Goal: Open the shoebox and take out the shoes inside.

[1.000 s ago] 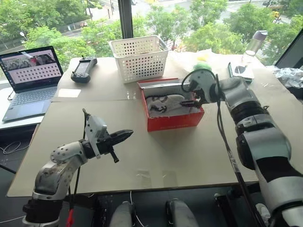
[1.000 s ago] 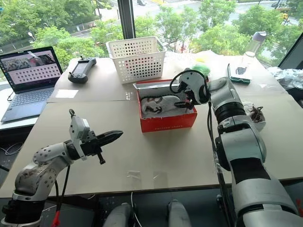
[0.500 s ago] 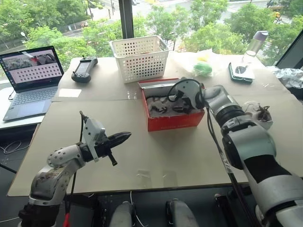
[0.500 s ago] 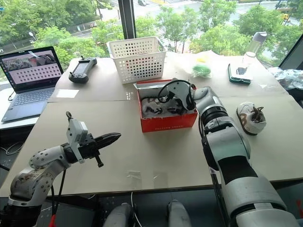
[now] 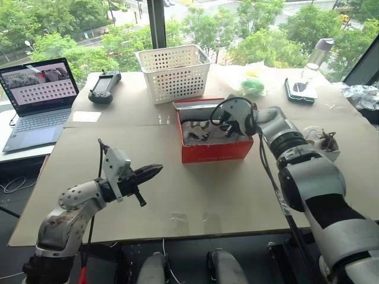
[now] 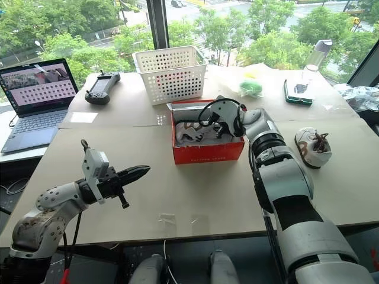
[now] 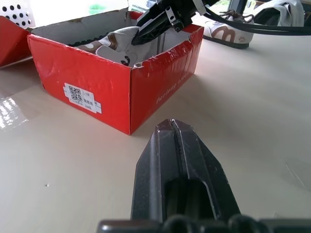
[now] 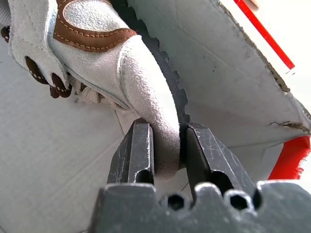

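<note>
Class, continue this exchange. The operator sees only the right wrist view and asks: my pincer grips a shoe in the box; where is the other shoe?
Observer: The other shoe lies on the table, right of the shoebox, outside it.
Operator: And the left pincer?
Observer: The left pincer is shut, hovering over the table, apart from the shoebox.
Operator: What stands behind the shoebox?
Observer: A white perforated basket.

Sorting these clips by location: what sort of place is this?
Probably an office or lab workspace beside a large window: a wide table holds an open laptop and a handheld controller, and treetops and a street show below the glass, so it sits above ground level.
</note>
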Controlling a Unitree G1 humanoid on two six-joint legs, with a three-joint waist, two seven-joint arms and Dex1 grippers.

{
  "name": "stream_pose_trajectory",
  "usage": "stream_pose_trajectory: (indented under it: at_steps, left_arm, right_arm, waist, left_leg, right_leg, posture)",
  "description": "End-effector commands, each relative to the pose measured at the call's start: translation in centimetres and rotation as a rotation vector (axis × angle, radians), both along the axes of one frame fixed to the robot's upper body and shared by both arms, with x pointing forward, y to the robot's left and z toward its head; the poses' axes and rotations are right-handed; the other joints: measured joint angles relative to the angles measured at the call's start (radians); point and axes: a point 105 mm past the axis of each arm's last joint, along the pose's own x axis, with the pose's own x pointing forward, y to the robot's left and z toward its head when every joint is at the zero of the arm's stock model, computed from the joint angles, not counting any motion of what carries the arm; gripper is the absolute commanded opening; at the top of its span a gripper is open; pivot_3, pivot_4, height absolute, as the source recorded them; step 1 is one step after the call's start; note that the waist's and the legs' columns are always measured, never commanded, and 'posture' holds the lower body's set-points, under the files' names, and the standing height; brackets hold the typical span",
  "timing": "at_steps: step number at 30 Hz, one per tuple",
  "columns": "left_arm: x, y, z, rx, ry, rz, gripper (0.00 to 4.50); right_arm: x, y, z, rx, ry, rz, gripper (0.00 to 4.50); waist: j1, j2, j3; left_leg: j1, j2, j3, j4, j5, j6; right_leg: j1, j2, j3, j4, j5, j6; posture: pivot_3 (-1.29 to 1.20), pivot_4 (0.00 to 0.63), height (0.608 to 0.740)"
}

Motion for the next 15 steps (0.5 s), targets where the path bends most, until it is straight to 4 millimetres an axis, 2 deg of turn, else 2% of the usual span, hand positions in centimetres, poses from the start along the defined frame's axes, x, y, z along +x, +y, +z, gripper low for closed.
stream_pose_trajectory:
  at_steps: [1,3,7,9,12,15]
  left_arm:
    - [-0.2,-0.2,1.0,0.004,-0.04,-0.02,0.0]
    - [-0.2,-0.2,1.0,0.005,-0.038,-0.021,0.0]
    - [-0.1,-0.2,0.9,0.004,-0.038,-0.019,0.0]
    - [-0.1,-0.2,0.9,0.003,-0.038,-0.02,0.0]
    - [0.0,-0.4,0.9,0.002,-0.037,-0.026,0.0]
    - [0.1,-0.5,0.9,0.001,-0.036,-0.034,0.0]
  right_arm:
    - [0.3,-0.2,2.2,-0.035,-0.087,0.018,0.76]
    - [0.2,0.2,3.5,-0.037,-0.105,0.067,0.76]
    - [-0.8,0.9,7.6,-0.032,-0.157,0.209,0.76]
    - [-1.2,0.9,8.8,-0.02,-0.169,0.237,0.76]
    - [-1.7,0.6,10.4,-0.004,-0.186,0.257,0.76]
    - [-1.9,-1.1,13.2,0.081,-0.24,0.173,0.76]
  waist:
    - [0.0,0.0,0.0]
    - [0.002,0.0,0.0]
    - [0.003,0.0,0.0]
    - [0.003,0.0,0.0]
    - [0.001,0.0,0.0]
    - [0.003,0.0,0.0]
  left_leg:
    - [0.0,0.0,0.0,0.0,0.0,0.0]
    - [0.0,0.0,0.0,0.0,0.0,0.0]
    - [0.0,0.0,0.0,0.0,0.0,0.0]
    - [-0.001,0.0,0.0,0.0,0.0,0.0]
    - [-0.001,0.0,0.0,0.0,0.0,0.0]
    - [0.0,0.0,0.0,0.0,0.0,0.0]
  right_leg:
    - [0.0,0.0,0.0,0.0,0.0,0.0]
    - [0.0,0.0,0.0,0.0,0.0,0.0]
    - [0.0,0.0,0.0,0.0,0.0,0.0]
    - [0.0,0.0,0.0,0.0,0.0,0.0]
    - [0.0,0.0,0.0,-0.001,0.0,0.0]
    - [0.0,0.0,0.0,0.0,0.0,0.0]
  posture:
    - [0.0,0.15,0.733]
    - [0.0,0.15,0.733]
    - [0.0,0.15,0.733]
    - [0.0,0.15,0.733]
    - [0.0,0.15,0.733]
    - [0.0,0.15,0.733]
